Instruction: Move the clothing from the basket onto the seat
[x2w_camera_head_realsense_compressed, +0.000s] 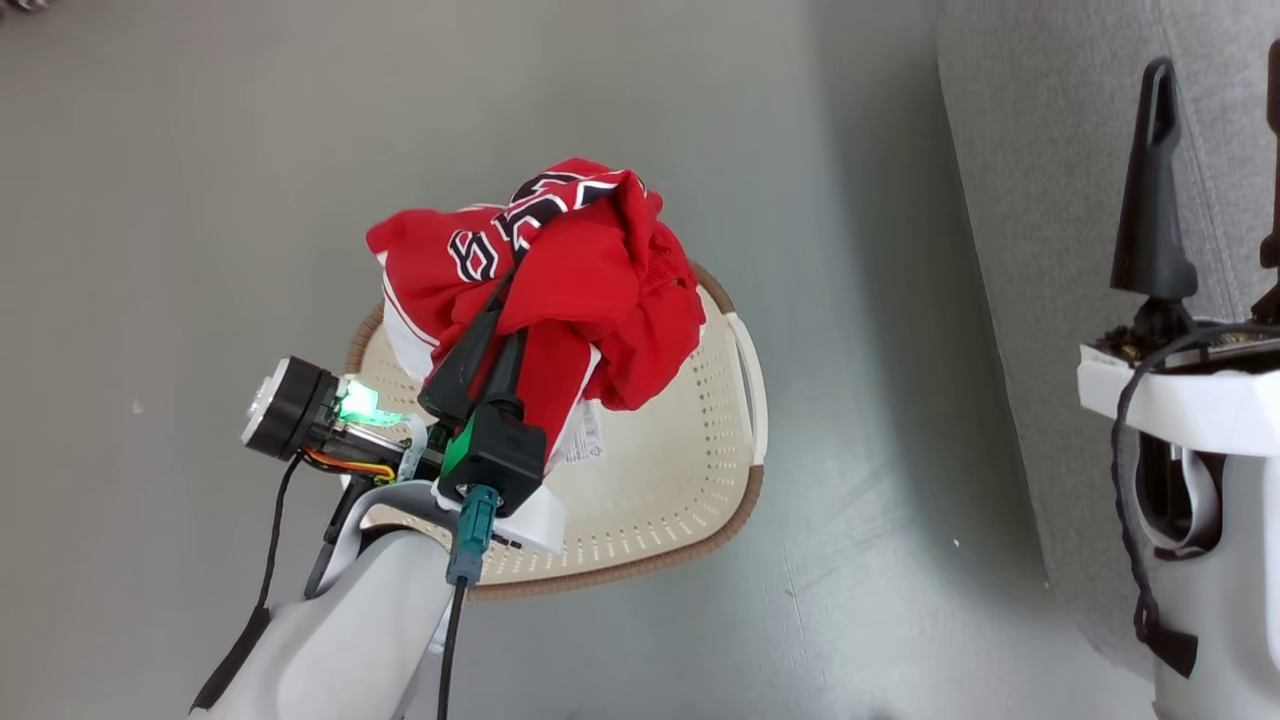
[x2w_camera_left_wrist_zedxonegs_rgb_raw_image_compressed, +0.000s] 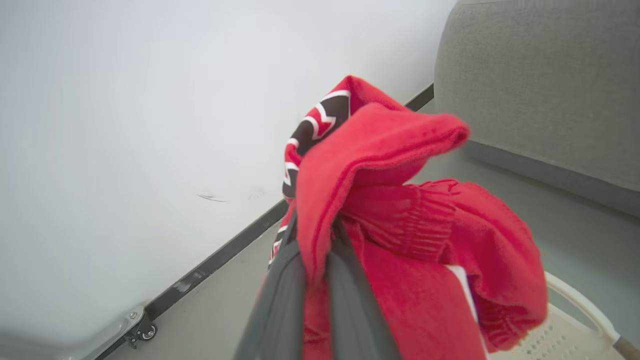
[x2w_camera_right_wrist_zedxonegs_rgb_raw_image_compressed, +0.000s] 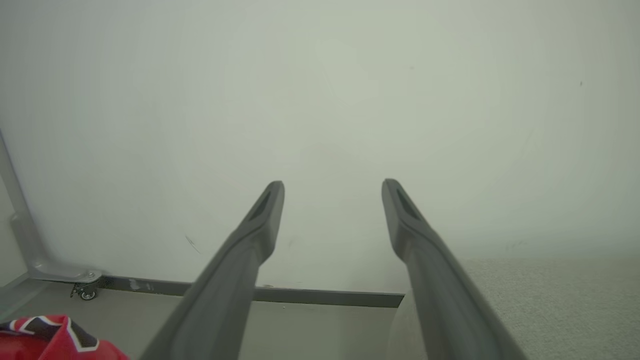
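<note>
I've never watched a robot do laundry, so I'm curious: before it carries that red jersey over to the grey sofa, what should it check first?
1. Left fingers shut on the clothing: ok.
2. All of the clothing lifted free of the basket: cannot tell; its lower folds hang low over it.
3. Seat bare where it shows: ok.
4. Right fingers open and holding nothing: ok.
5. Right fingers out of the path to the seat: cannot tell; in the head view they stand in front of the seat.
</note>
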